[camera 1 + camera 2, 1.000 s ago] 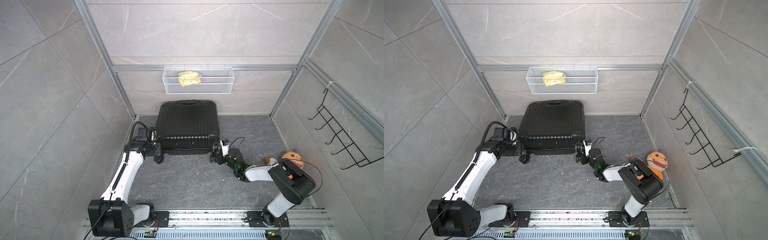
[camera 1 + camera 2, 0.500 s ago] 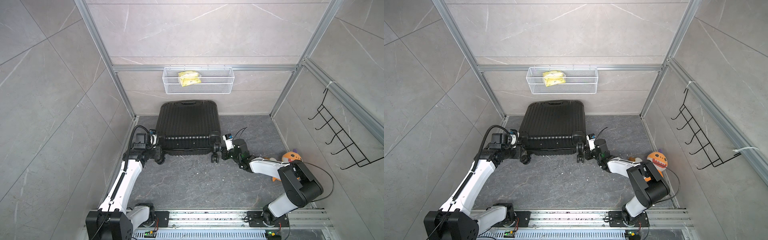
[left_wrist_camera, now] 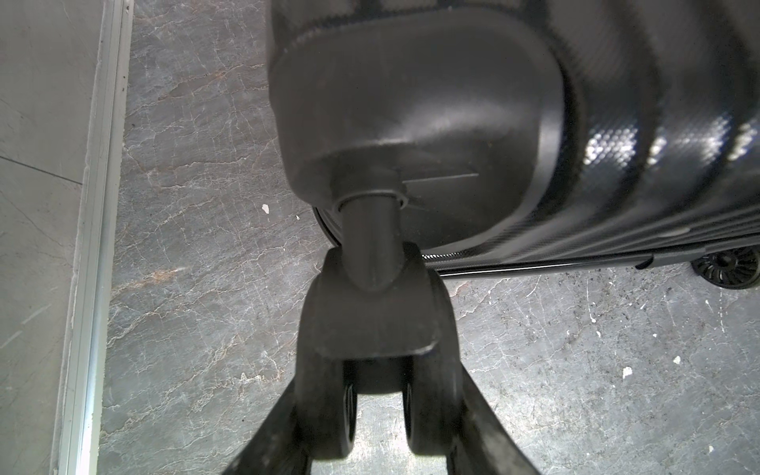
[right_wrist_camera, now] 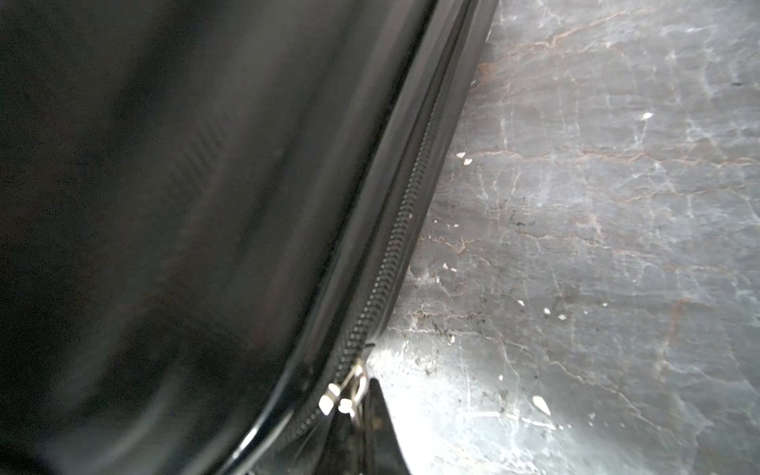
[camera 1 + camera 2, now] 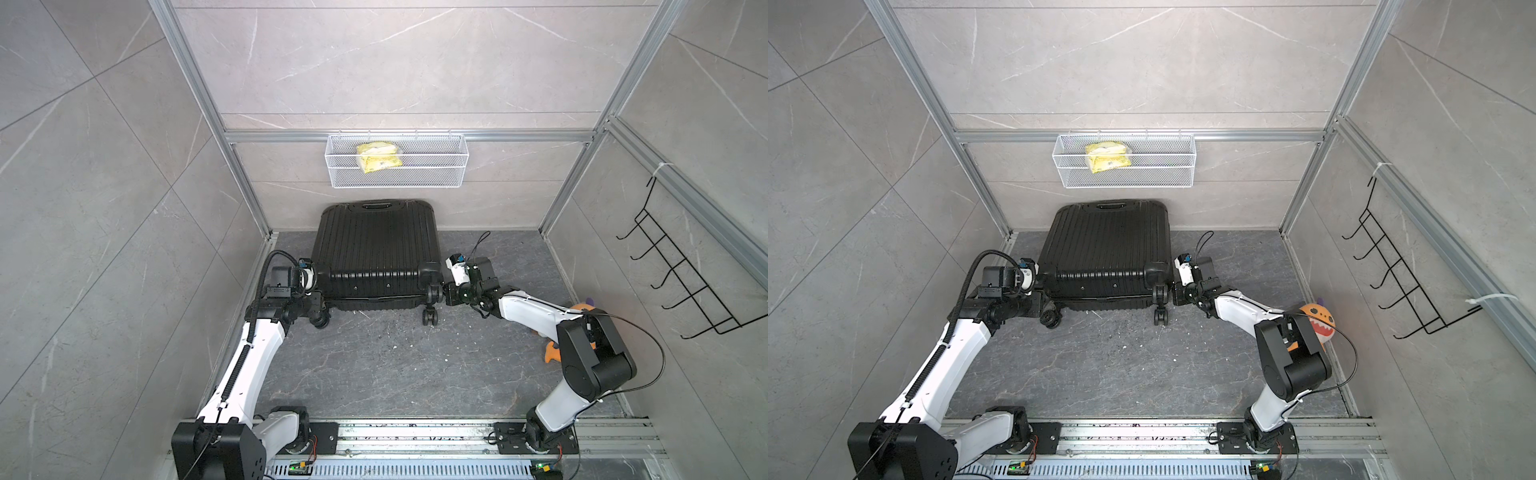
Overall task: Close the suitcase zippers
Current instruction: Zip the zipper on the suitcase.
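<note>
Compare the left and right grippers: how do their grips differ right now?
The left gripper is clamped wide around a spinner wheel; the right gripper is fully shut, pinching the small metal zipper pull. Left braces a corner of the suitcase; right works its seam on the opposite side. Both hold the case's near end.

Suitcase [image 5: 1106, 245] lies flat at frame center. Left tool [image 5: 1045, 312] at its lower-left wheel [image 5: 1052, 320], right tool [image 5: 1171, 293] at its lower-right corner.
</note>
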